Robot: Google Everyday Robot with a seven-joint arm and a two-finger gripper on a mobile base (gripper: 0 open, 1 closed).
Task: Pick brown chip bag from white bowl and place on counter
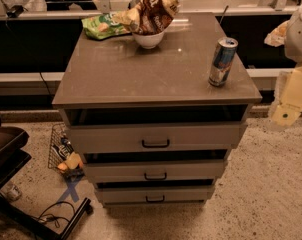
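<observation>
The brown chip bag (155, 13) stands crumpled in the white bowl (148, 39) and sticks out well above its rim. The bowl sits at the back middle of the grey-brown counter (141, 74). My gripper (285, 115) hangs at the right edge of the view on a cream and white arm. It is off the counter's right side, about level with the tabletop's front edge and far from the bag. It holds nothing that shows.
A green snack bag (102, 26) lies left of the bowl at the back. A blue and silver can (222, 61) stands near the counter's right edge. Three black-handled drawers (155, 143) face me. A wire basket (63, 154) and a black stand (11, 159) are on the floor at left.
</observation>
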